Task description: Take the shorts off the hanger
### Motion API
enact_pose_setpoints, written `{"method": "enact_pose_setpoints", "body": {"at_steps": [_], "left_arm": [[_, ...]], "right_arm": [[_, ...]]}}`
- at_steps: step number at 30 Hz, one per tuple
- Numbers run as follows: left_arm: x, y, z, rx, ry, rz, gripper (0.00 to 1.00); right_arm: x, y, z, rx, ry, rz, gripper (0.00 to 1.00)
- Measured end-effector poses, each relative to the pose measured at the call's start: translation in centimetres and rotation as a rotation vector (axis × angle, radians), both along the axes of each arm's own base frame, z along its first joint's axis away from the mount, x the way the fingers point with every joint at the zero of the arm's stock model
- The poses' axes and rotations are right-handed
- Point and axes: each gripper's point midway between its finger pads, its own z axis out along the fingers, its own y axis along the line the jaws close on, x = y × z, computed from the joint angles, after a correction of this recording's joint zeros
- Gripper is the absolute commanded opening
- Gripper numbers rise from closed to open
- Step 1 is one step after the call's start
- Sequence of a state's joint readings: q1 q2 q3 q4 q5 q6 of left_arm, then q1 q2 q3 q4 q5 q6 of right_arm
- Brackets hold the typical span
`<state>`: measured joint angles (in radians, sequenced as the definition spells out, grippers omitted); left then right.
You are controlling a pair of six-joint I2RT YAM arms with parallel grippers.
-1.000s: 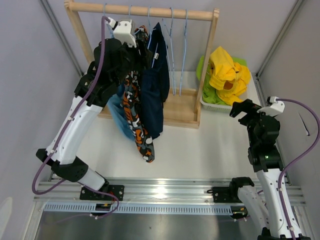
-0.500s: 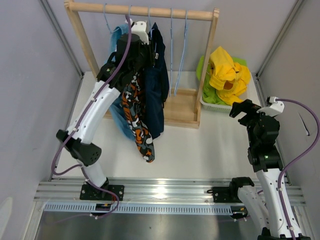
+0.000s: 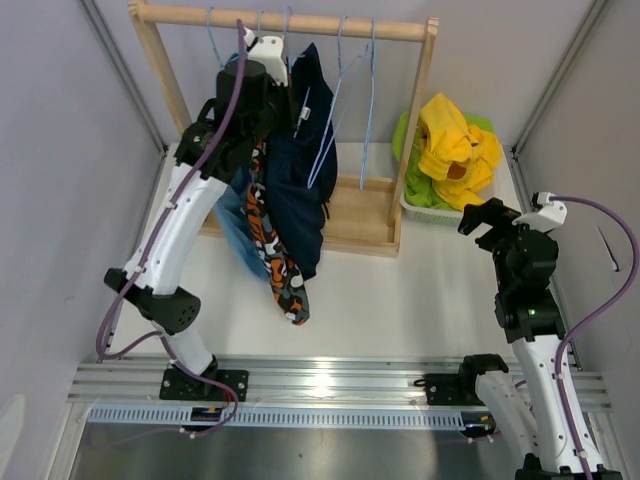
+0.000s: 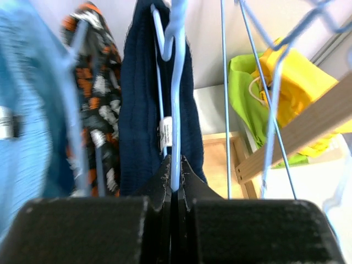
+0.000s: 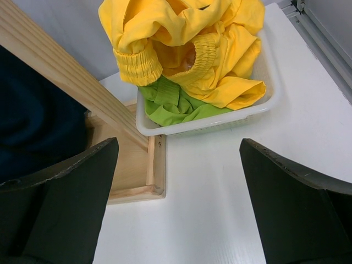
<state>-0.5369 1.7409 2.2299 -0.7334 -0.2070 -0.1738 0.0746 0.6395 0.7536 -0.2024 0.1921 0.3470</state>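
Left tool (image 4: 175,184): your fingers pinched together on light blue hanger (image 4: 177,71) carrying navy shorts (image 4: 137,115), up by rack rail (image 3: 300,22). Camouflage shorts (image 3: 278,265) and light blue shorts (image 3: 232,225) hang just left of navy pair. Your right tool (image 5: 179,146) hovers over desk (image 5: 220,209), fingers wide apart, near white basket (image 5: 220,120) right of rack; yellow shorts (image 5: 181,38) lie atop lime green shorts (image 5: 170,107) inside.
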Motion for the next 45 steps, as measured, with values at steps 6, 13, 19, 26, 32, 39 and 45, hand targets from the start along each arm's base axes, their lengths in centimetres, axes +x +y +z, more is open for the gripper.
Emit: {"method": "enact_pose_setpoints", "body": {"at_steps": [6,13,19,26,32,39,45], "left_arm": [[-5.7,3.4,7.3,-0.038,-0.115,-0.014,0.00],[-14.0,6.6,7.6,-0.040,-0.100,-0.101,0.00],[-20.8,7.3,0.6,-0.029,0.008,-0.260,0.00],[-27.7,6.2,-2.7,-0.092,0.127,-0.484,0.00],[-33.3,5.3,-0.7,-0.199,0.089,-0.683,0.00],[-36.2,4.7,0.2,-0.266,0.106,-0.806,0.00],[-37.8,4.2,0.4,-0.307,0.136,-0.880,0.00]], "right_arm": [[0.0,0.4,0.2,0.004,-0.008,0.020,1.00],[-0.6,2.1,1.9,0.046,-0.072,0.113,1.00],[-2.3,9.1,5.4,0.059,-0.177,0.516,1.00],[-6.3,17.4,7.9,0.047,-0.203,0.919,0.99],[-9.3,23.0,8.6,0.022,-0.183,1.108,0.99],[-10.7,26.3,7.2,-0.054,-0.135,1.146,1.00],[-10.3,25.6,7.6,-0.060,-0.147,1.080,0.99]]}}
